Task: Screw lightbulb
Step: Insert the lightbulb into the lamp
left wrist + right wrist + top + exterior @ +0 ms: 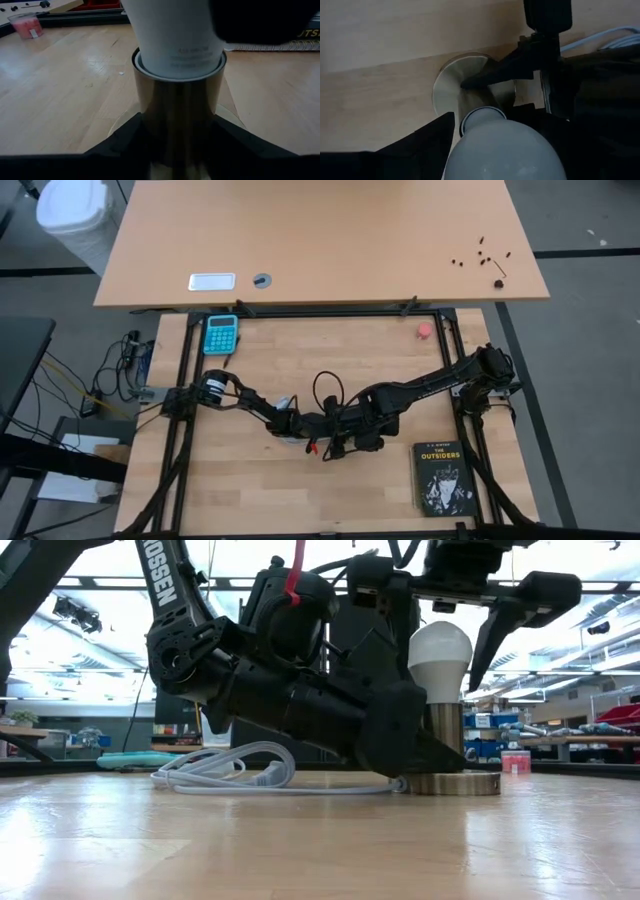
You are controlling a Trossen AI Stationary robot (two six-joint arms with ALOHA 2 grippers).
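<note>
Butcher-block table (pixel 240 490) fills the overhead view, with a tan desk beyond it. My two arms meet near the middle; my left gripper (pixel 296 427) and right gripper (pixel 322 442) crowd the same spot, hiding the lightbulb there. Well off to my right gripper's side lies a black book (pixel 441 477); a teal calculator (pixel 221 333) and a small pink-red object (pixel 425 330) sit far from both grippers.

At table height, a bright workshop shows behind. The lightbulb (pixel 440 658) stands upright in a brassy socket (pixel 446 730) on a round base (pixel 455 783). My left gripper (pixel 425 755) grasps the socket stem low down, with a white coiled cord (pixel 222 768) trailing behind it. My right gripper (pixel 500 615) hangs over the bulb, jaws spread and not touching the glass.

From my left wrist, the socket (pixel 179 115) sits clamped between my fingers (pixel 125 142), the bulb's neck (pixel 172 37) seated in its rim.

From my right wrist, the bulb's dome (pixel 500 147) lies directly beneath me, between my released fingers (pixel 425 140).

I judge the bulb light, smooth, slippery and fragile; best held gently around its widest part, turned without squeezing hard.
</note>
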